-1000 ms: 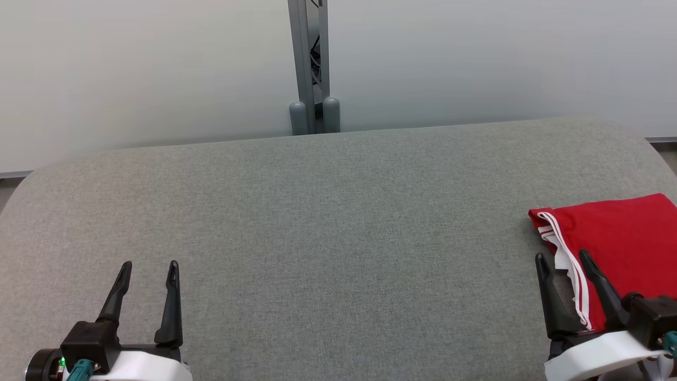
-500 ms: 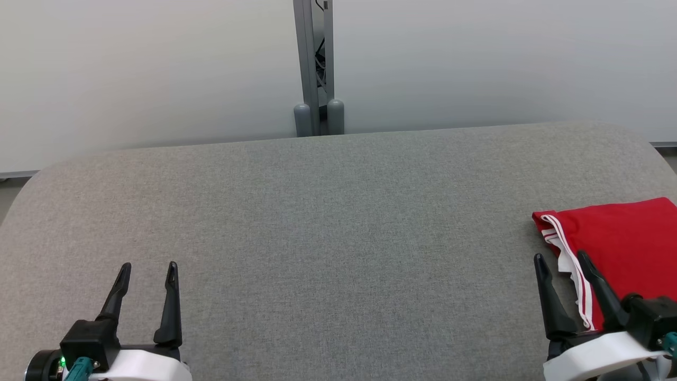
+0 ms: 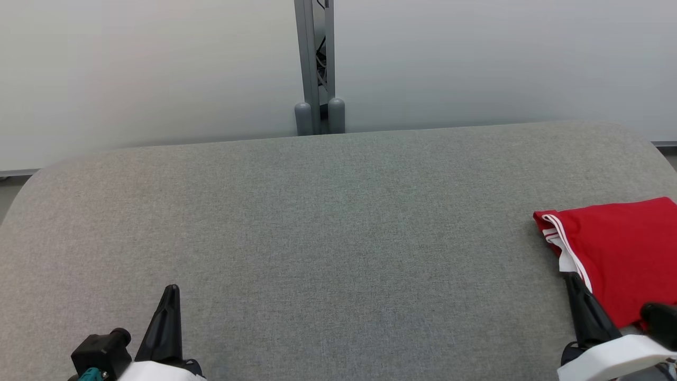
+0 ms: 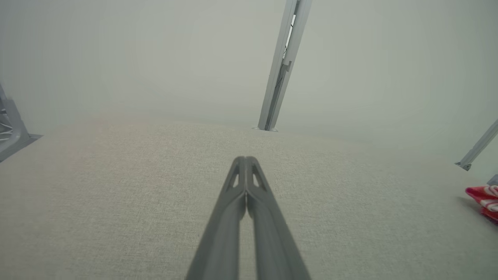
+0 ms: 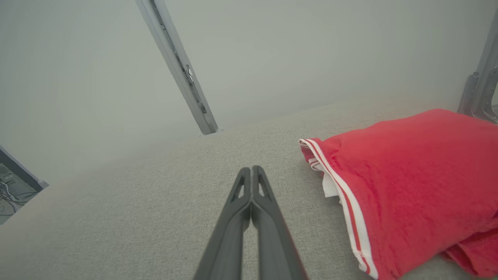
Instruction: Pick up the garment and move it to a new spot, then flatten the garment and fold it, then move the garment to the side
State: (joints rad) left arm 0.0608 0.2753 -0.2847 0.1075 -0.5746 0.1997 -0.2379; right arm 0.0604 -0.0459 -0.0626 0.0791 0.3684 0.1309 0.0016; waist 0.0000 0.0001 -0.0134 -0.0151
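Note:
The garment (image 3: 619,248) is red with white stripes along one edge and lies folded at the right side of the grey table (image 3: 328,222). It fills the right of the right wrist view (image 5: 412,179), and its tip shows at the far right of the left wrist view (image 4: 484,196). My right gripper (image 3: 574,279) is shut and empty just left of the garment's striped edge, its fingers (image 5: 251,173) pressed together over bare cloth. My left gripper (image 3: 171,290) sits at the table's near left, shut on nothing, with its fingertips (image 4: 245,160) touching each other.
A grey metal post (image 3: 316,63) with two rounded feet stands behind the table's far edge against a pale wall. Another metal frame (image 5: 480,89) rises behind the garment at the right. The table's corners are rounded.
Both grippers have gone from open to shut with nothing in them, and both have drawn back toward the bottom of the head view. The garment has not moved.

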